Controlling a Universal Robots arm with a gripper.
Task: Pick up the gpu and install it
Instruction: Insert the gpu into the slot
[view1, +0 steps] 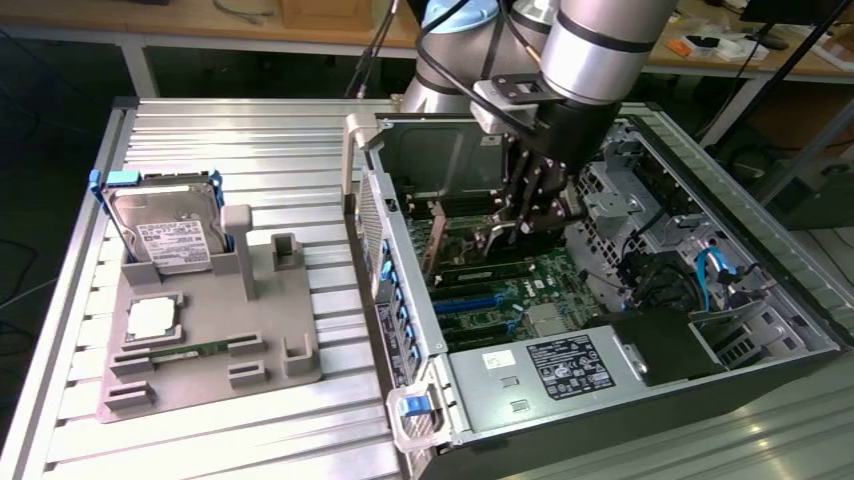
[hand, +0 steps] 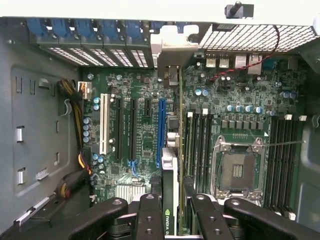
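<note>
Closest in the wrist view, the gripper (hand: 174, 220) has its black fingers (hand: 150, 216) drawn partway in on either side of a thin card seen edge-on. This is the gpu (hand: 170, 185), with a green-lettered label on its near end. The jaws are narrowed onto it, not wide, so the card is in their hold. It stands upright on its edge over the motherboard (hand: 145, 150), running alongside the long blue slot (hand: 161, 125) and just to one side of it. Whether its lower edge touches the board cannot be told.

Beyond the card lie a white slot (hand: 104, 122), the rows of memory slots (hand: 197, 145) and the open processor socket (hand: 237, 170). Farther still are the blue-clipped slot covers at the case's back wall (hand: 100, 30).

In the exterior view the arm (view1: 594, 50) reaches down into the open computer case (view1: 801, 330), with a power supply (view1: 561, 365) at the near end. Well apart, on the exterior view's left, a grey holder (view1: 267, 340) sits on the ribbed metal table (view1: 214, 130). It carries three things – a hard drive (view1: 167, 235) standing upright, a processor chip (view1: 154, 318) lying flat, and a memory stick (view1: 187, 350) near the front.
</note>
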